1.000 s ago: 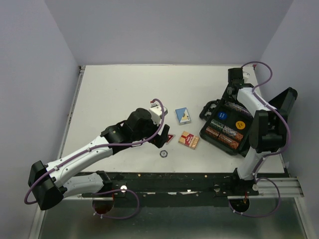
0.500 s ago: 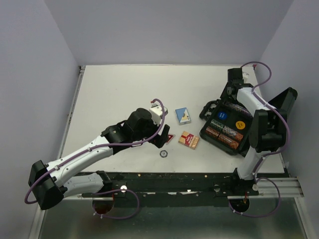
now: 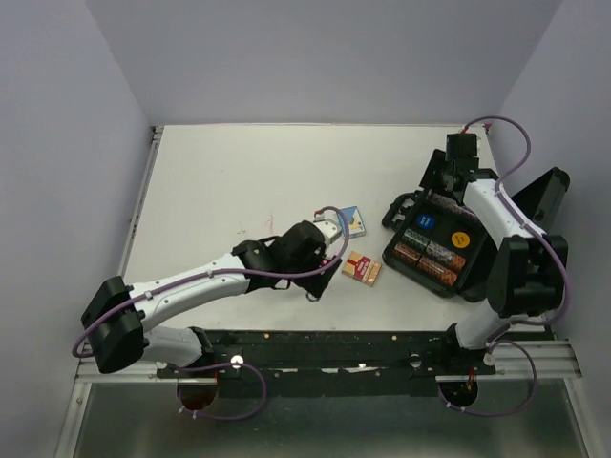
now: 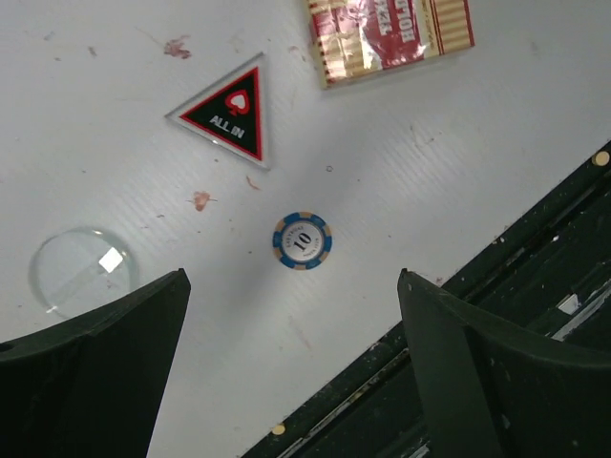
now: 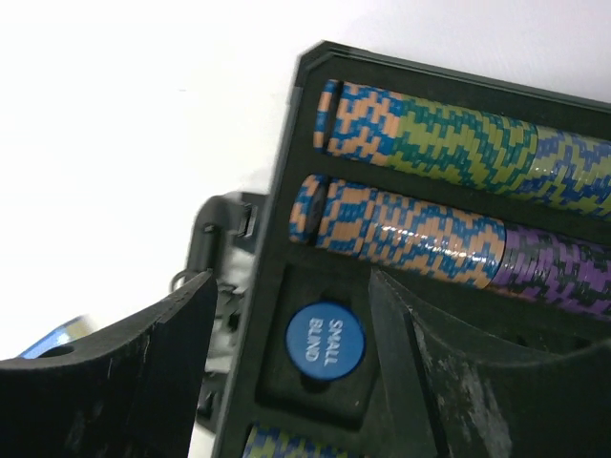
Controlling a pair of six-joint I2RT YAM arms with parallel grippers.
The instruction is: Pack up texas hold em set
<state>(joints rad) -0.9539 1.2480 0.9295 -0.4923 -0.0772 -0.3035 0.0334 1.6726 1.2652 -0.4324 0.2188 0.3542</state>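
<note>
Blue chip [image 4: 303, 240] sits near table [image 4: 449, 143] front edge, open tabletop around, between left gripper's [image 4: 289, 284] wide-spread fingers. Right gripper's [image 5: 291, 286] parted fingers frame the case's [image 5: 275, 279] blue marker [image 5: 325, 341].

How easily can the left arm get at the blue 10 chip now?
Yes, probably easily: the left gripper hangs open above the blue 10 chip, which lies bare on the table, nothing between them.
</note>
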